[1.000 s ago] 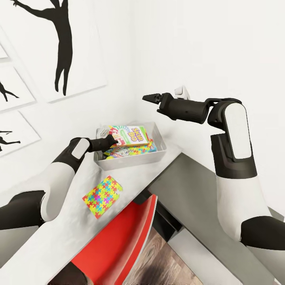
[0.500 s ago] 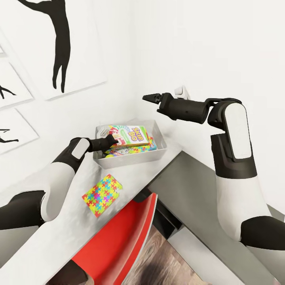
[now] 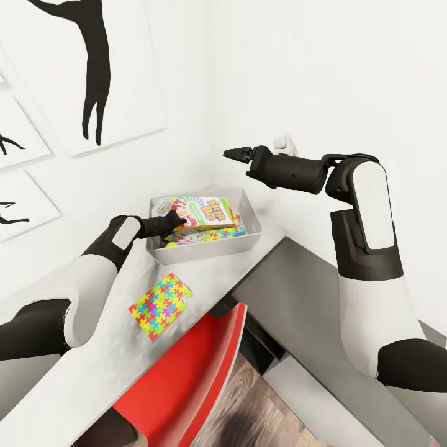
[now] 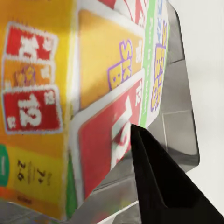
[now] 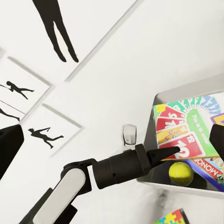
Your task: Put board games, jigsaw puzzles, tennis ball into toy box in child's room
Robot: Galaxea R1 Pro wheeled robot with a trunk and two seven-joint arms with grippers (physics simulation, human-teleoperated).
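Toy box (image 3: 247,243), a shallow pale grey tray with sloping sides, stands on the pale grey-white table (image 3: 93,366) in the corner of the white-walled room. On top of its contents lies the orange-and-green "Skip-Bo" board game box (image 3: 208,211), tilted, with another printed game box (image 5: 205,164) under it. A small yellow-green tennis ball (image 5: 180,172) rests on the bin's floor at its near end, just beside the games.

The left hand (image 3: 177,217) reaches over the bin's near rim, its dark tips meeting at the edge of the Skip-Bo box; the right wrist view shows the tips drawn to a point against the red card print. The left wrist view has one dark finger (image 4: 161,182) close against the printed cover, but whether the box is truly pinched cannot be told.

The right hand (image 3: 231,153) hangs in the air above and behind the bin, well apart from it, its fingers wide open and holding nothing.

One thin multicolour jigsaw puzzle square (image 3: 160,307) lies flat on the table nearer the robot, apart from the bin. A red chair (image 3: 192,379) is tucked under the table edge. Black baseball-player silhouette pictures (image 3: 93,62) hang on the wall.
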